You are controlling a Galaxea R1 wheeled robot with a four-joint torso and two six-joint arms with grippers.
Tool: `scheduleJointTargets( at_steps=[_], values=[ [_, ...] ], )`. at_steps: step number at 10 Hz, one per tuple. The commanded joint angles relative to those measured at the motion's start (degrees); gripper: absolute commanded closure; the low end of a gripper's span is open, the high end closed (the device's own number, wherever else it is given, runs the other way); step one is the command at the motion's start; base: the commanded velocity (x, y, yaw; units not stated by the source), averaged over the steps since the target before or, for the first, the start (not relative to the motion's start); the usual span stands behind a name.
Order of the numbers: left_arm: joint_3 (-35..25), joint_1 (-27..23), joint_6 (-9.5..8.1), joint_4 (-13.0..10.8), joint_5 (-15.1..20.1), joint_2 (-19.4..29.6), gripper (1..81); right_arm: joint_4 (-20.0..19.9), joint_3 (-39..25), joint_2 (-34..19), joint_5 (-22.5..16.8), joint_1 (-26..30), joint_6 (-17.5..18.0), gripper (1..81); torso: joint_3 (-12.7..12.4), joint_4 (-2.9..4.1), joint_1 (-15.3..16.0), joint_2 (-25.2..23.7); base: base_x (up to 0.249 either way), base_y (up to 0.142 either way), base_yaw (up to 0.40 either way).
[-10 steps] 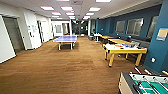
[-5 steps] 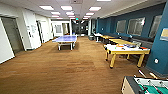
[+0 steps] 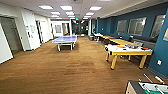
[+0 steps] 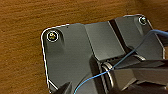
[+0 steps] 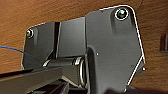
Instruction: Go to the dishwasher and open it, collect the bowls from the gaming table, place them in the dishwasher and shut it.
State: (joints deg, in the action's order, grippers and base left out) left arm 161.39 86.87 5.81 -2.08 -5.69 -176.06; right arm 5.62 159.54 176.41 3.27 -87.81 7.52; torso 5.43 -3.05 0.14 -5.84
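Closer now, white-topped wooden gaming table (image 3: 126, 51) stands on plank floor (image 3: 62, 72); claw states untellable.

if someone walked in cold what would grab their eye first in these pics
Probably the blue ping-pong table standing alone mid-room on the wood-look floor. Next, the gaming table with yellow wooden legs against the teal wall on the right, small colourful items on its white top.

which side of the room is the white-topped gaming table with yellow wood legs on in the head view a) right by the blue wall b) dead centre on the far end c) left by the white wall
a: the gaming table stands on the right, beside the blue wall, while the blue ping-pong table sits nearer the middle.
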Motion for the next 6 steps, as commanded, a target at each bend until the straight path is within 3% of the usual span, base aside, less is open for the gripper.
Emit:
scheduleJointTargets(
  at_steps=[1, 6],
  values=[
    [0.2, -3.1, -0.01, 0.2, 2.7, 0.0, 1.0, 0.4, -0.2, 0.2, -2.6, 2.9, -0.1, 1.0, 0.0, 0.00, 0.0, 0.0, 0.189, 0.000, 0.000],
    [0.2, -3.1, 0.07, 0.1, 2.7, -0.4, 1.0, 0.3, 0.1, 0.3, -2.7, 2.9, -0.1, 1.0, 0.0, 0.00, 0.0, 0.0, 0.189, 0.000, 0.000]
  ],
)
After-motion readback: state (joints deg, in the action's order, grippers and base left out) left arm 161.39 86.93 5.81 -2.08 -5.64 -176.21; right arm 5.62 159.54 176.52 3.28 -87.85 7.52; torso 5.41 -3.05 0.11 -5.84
